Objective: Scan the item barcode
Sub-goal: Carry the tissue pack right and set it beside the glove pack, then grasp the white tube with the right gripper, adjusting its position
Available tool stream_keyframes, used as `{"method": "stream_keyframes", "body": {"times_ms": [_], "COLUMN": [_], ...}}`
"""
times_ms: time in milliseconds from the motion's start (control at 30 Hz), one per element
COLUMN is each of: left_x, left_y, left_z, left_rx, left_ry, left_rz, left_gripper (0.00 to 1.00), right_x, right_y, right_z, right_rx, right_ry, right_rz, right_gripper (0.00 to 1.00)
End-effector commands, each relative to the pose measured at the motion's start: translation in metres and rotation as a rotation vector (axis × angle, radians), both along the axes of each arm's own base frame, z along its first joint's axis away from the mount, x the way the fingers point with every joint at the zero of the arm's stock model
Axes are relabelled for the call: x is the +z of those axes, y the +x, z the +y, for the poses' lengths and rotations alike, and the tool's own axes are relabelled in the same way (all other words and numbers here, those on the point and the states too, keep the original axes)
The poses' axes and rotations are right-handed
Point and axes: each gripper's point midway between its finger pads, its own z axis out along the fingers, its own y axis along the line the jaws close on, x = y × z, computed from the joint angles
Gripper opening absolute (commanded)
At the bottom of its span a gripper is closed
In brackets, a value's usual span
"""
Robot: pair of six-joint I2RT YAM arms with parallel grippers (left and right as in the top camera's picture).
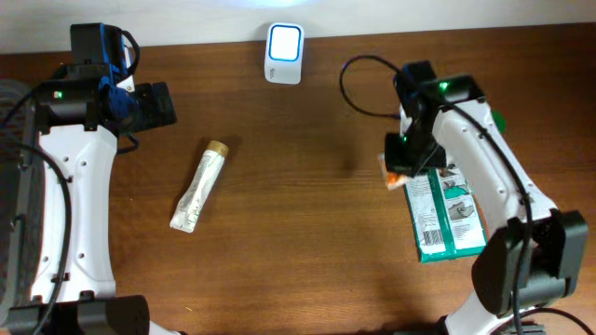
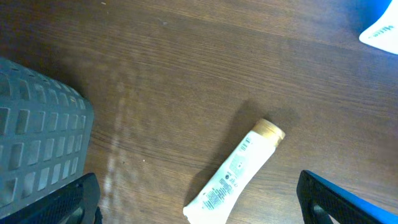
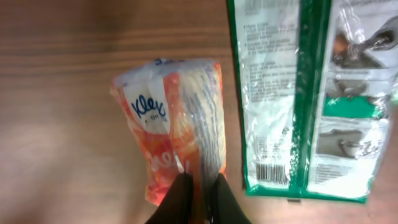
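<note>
My right gripper (image 3: 199,186) is shut on the near edge of an orange Kleenex tissue pack (image 3: 171,124). In the overhead view that gripper (image 1: 406,167) is right of centre, and only an orange corner of the pack (image 1: 392,178) shows under it. The white and blue scanner (image 1: 284,53) stands at the table's back edge, and its corner (image 2: 380,31) shows in the left wrist view. My left gripper (image 2: 199,205) is open and holds nothing, with a white tube with a gold cap (image 2: 239,171) lying on the table below it. Overhead, the left gripper (image 1: 158,104) is at the back left.
A green and white packet (image 1: 445,212) lies flat beside the tissue pack, with its barcode (image 3: 272,172) facing up. The white tube (image 1: 199,186) lies left of centre. A grey slatted basket (image 2: 37,143) stands at the table's left edge.
</note>
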Motion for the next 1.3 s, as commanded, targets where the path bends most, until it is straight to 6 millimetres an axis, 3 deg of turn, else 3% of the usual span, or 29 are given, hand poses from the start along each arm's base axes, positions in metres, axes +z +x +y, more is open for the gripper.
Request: {"method": "stream_keyframes", "body": {"times_ms": [0,67,233,300,433,567,667,733,800,900,1000,1100,1267], "left_x": [0.000,0.000,0.000,0.000,0.000,0.000,0.000,0.000,0.002,0.009,0.036,0.064,0.070], "left_y": [0.000,0.000,0.000,0.000,0.000,0.000,0.001,0.001,0.005,0.008,0.010,0.008,0.005], "left_z": [0.003,0.003,0.003,0.003,0.003,0.003,0.002,0.002,0.002,0.006,0.022,0.034,0.049], "left_rx": [0.003,0.003,0.003,0.003,0.003,0.003,0.000,0.000,0.000,0.009,0.048,0.077,0.114], "left_ry": [0.009,0.009,0.009,0.009,0.009,0.008,0.005,0.005,0.006,0.011,0.014,0.020,0.023], "left_rz": [0.002,0.002,0.002,0.002,0.002,0.002,-0.002,-0.001,-0.019,-0.044,-0.110,-0.174,-0.189], "left_gripper": [0.99,0.99,0.99,0.99,0.99,0.99,0.99,0.99,0.99,0.99,0.99,0.99,0.99], "right_x": [-0.027,-0.034,-0.034,-0.034,-0.026,-0.013,-0.006,-0.001,0.006,0.009,-0.005,-0.024,-0.046], "right_y": [-0.019,-0.027,-0.027,-0.027,-0.020,0.001,0.017,0.033,0.050,0.062,0.059,0.051,0.044], "right_z": [-0.013,-0.020,-0.027,-0.028,-0.007,0.049,0.087,0.126,0.179,0.244,0.299,0.333,0.392], "right_rx": [-0.032,-0.046,-0.069,-0.077,-0.031,0.019,0.045,0.083,0.135,0.133,0.103,0.101,0.174], "right_ry": [-0.025,-0.035,-0.035,-0.029,0.109,0.364,0.435,0.474,0.544,0.651,0.744,0.754,0.719], "right_rz": [0.066,0.095,0.101,0.100,0.080,-0.001,-0.078,-0.168,-0.279,-0.359,-0.358,-0.332,-0.294], "right_gripper": [0.05,0.13,0.49,0.56,0.73,0.75,0.75,0.77,0.97,0.98,0.98,0.98,0.98]}}
